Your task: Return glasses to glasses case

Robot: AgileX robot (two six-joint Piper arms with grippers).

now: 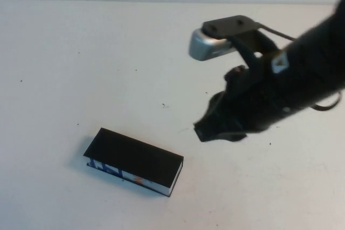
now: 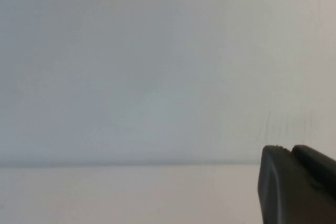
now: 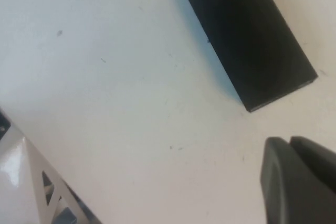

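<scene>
White table (image 1: 81,52) carries the closed glasses case (image 1: 135,161) near its front, no glasses visible anywhere, the right gripper (image 1: 215,127) hovers beside it and the left gripper (image 2: 296,187) sits away, both clenched shut on nothing; I'd lift the lid gently first

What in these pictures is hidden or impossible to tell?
- The glasses: seen in no view; the shut lid of the glasses case hides whatever is inside.
- Right gripper, above the table right of the case: blurred in the high view, and the right wrist view's edge cuts it off.
- Left gripper: outside the high view; the left wrist view shows only a corner of it against a blank wall.
</scene>
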